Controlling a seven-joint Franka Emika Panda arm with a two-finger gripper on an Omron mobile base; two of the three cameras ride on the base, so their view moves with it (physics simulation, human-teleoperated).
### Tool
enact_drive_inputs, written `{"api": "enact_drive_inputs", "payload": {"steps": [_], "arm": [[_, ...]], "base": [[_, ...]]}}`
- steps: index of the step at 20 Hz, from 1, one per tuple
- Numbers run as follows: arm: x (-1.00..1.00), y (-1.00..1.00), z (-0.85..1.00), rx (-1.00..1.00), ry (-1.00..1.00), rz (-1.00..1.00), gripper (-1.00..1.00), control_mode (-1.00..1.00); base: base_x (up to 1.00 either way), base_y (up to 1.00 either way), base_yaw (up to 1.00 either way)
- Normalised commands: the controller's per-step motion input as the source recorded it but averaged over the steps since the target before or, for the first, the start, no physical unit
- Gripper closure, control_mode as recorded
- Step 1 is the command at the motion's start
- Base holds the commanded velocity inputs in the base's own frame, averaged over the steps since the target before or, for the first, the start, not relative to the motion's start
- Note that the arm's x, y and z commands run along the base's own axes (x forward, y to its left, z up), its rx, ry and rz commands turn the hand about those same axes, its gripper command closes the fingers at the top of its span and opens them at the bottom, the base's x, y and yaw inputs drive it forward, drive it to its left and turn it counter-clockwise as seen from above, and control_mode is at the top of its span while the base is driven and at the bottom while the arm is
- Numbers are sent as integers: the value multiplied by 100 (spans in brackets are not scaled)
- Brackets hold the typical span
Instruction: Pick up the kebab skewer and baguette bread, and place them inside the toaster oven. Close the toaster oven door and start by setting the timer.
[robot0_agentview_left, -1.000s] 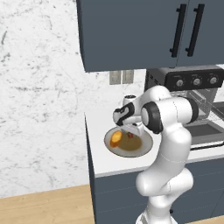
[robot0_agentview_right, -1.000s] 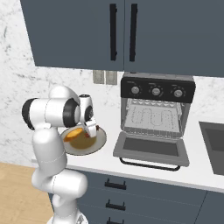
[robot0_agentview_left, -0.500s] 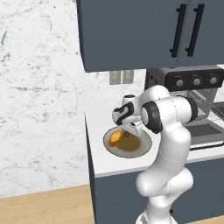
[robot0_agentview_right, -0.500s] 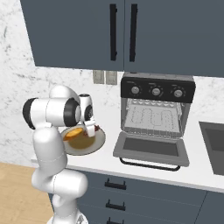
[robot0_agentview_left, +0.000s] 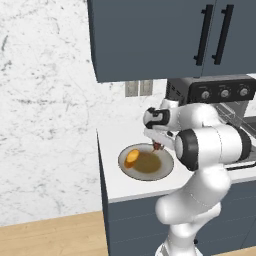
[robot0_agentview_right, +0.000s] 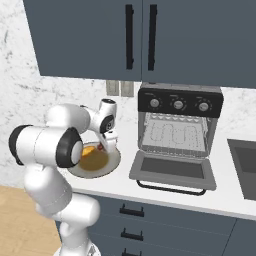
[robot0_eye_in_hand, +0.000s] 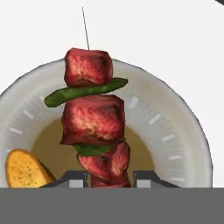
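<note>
One kebab skewer (robot0_eye_in_hand: 94, 122) hangs in my pincer (robot0_eye_in_hand: 108, 178), the two dark finger tips closed against its lowest chunk. I count three red-brown meat cubes on it, rough and glistening, with two flat green strips wedged between them and a hair-thin stick poking out past the far cube. In the left base view the skewer (robot0_agentview_left: 157, 146) is a tiny dark red bit under the pincer (robot0_agentview_left: 159, 142), held over the plate (robot0_agentview_left: 127, 167) and not touching it.

One plate sits on the white worktop (robot0_agentview_left: 112, 145): round, grey, with short pale dashes around the rim and a brown centre. One baguette bread (robot0_eye_in_hand: 25, 169) lies on it, a stubby oval with a speckled orange-golden crust, at the plate's (robot0_eye_in_hand: 183, 131) edge, apart from the skewer. From the right base view the loaf (robot0_agentview_right: 88, 150) shows just beside the arm, on the plate (robot0_agentview_right: 112, 161).

One toaster oven (robot0_agentview_right: 180, 131) stands on the worktop (robot0_agentview_right: 225, 195) to the right of the plate, boxy and black. I count three round knobs across its top panel. One toaster oven door (robot0_agentview_right: 172, 171) lies dropped flat, dark grey with a glass window and a thin bar handle along its front edge. A wire rack shows inside.

Two dark blue cabinet doors (robot0_agentview_right: 140, 35) hang above, each with one black bar handle. The wall (robot0_agentview_left: 45, 100) is white veined marble.
</note>
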Motion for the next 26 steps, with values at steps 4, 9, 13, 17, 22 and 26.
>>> {"api": "enact_drive_inputs", "payload": {"steps": [4,9,13,17,22,26], "arm": [[-72,-36,93,6,-1,31,100,-100],[-32,-64,49,0,-1,36,100,-100],[0,-92,16,0,0,35,100,-100],[3,-91,16,0,-1,30,100,-100],[0,-79,0,0,-5,20,100,-100],[19,-64,1,0,-5,11,100,-100]], "base": [[0,0,0],[0,0,0],[0,0,0],[0,0,0],[0,0,0],[0,0,0]]}}
